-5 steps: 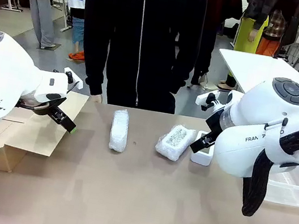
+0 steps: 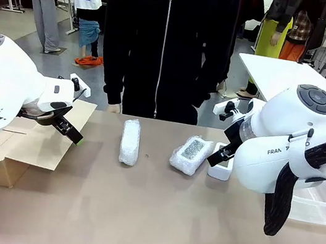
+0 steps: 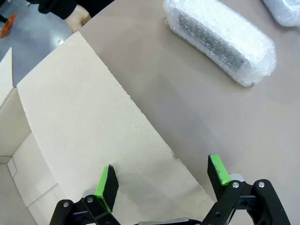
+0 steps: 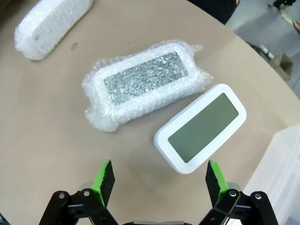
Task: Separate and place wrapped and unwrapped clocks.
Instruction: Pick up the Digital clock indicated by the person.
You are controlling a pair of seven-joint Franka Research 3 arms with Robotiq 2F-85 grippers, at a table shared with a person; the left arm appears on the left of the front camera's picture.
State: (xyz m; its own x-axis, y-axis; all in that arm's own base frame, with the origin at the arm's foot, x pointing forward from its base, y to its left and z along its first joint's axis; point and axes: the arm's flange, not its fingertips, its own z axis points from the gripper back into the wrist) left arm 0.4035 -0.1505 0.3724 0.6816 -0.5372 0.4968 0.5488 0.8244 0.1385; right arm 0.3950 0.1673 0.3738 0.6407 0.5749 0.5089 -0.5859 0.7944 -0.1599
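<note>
Three clocks lie in a row across the bench (image 2: 153,220), none of them gripped: a left bundle (image 2: 130,141), a middle bundle (image 2: 190,155) at its 3 o'clock, and the bare clock (image 2: 221,169) at 3 o'clock again, just beside the middle bundle's wrap. The left end effector (image 3: 161,176), spread and empty, hangs over a flap of the box (image 3: 70,117) at the bench's 9 o'clock side. The right end effector (image 4: 159,176), also spread and empty, hovers near the bare clock, with the bin (image 4: 281,164) at its 3 o'clock. The step in hand looks like a first pick, likely the bare clock. In the right wrist view its long axis runs 8 to 2 o'clock, screen up, while the pads (image 4: 105,176) line up 9 to 3. Rolling the wrist so they close across the short width, centred on the body, should give the surer hold, and one finger must come down clear of the neighbouring wrap. The middle bundle lies almost parallel, screen up too. In the front view the left bundle's long axis runs 12 to 6.
</note>
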